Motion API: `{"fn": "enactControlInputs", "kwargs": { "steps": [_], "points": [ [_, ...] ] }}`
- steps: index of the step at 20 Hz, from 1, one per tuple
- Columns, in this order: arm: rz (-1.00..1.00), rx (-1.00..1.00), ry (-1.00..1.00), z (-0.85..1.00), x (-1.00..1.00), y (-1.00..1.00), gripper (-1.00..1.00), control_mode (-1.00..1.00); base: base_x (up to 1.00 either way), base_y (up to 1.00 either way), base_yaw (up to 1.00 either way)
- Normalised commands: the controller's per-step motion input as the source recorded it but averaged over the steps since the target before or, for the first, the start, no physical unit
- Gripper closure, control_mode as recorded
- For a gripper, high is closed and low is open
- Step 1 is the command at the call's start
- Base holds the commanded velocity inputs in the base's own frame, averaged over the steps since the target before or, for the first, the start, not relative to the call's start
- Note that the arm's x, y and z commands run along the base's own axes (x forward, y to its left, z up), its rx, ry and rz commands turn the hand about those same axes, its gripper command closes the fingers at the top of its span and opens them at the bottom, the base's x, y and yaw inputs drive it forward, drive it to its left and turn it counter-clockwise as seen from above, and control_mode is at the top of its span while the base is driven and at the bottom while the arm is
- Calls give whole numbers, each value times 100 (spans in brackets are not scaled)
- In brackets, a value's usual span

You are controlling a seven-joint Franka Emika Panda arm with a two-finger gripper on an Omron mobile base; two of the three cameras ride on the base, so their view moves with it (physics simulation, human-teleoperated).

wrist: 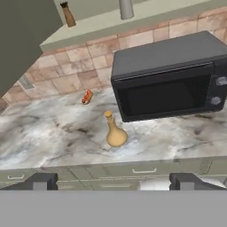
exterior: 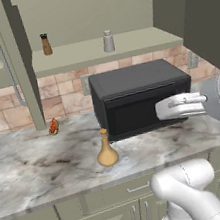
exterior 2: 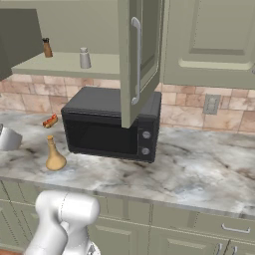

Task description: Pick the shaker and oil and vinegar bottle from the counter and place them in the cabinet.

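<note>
The light-grey shaker (exterior: 108, 41) (exterior 2: 85, 58) (wrist: 126, 9) stands upright on the pale shelf of the open sage-green cabinet (exterior: 136, 42) (exterior 2: 60, 67). On the marbled counter (exterior: 40, 164) (wrist: 44, 133) the tan oil and vinegar bottle (exterior: 106, 150) (exterior 2: 54, 157) (wrist: 115, 133) stands upright in front of the microwave's left corner. My gripper (exterior: 158, 110) (wrist: 115, 181) hovers in front of the counter, to the right of the bottle and apart from it. It is open, its fingertips (wrist: 42, 181) wide apart with nothing between them.
A black microwave (exterior: 140, 97) (exterior 2: 112, 124) sits on the counter under the shelf. A brown shaker with a dark cap (exterior: 46, 44) (exterior 2: 47, 48) stands at the shelf's left. A small orange-red item (exterior: 53, 126) (wrist: 87, 96) lies near the wall. Open cabinet doors (exterior 2: 139, 55) (exterior: 20, 61) flank the shelf.
</note>
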Motion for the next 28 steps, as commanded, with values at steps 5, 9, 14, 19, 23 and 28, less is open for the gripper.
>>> {"fn": "enactControlInputs", "kwargs": {
  "steps": [5, 9, 14, 19, 23, 28],
  "points": [
    [4, 2, 25, 4, 12, 0, -100, -100, 0, 0, 0],
    [3, 0, 1, -11, 2, 4, -100, -100, 0, 0, 0],
    [4, -2, -2, -35, 7, 6, -100, -100, 0, 0, 0],
    [5, -4, 0, -46, 44, 2, -100, -100, 0, 0, 0],
    [2, -2, 0, -32, 61, 1, -100, -100, 0, 0, 0],
    [3, -1, 0, -16, 20, 23, -100, -100, 0, 0, 0]
  ]
}}
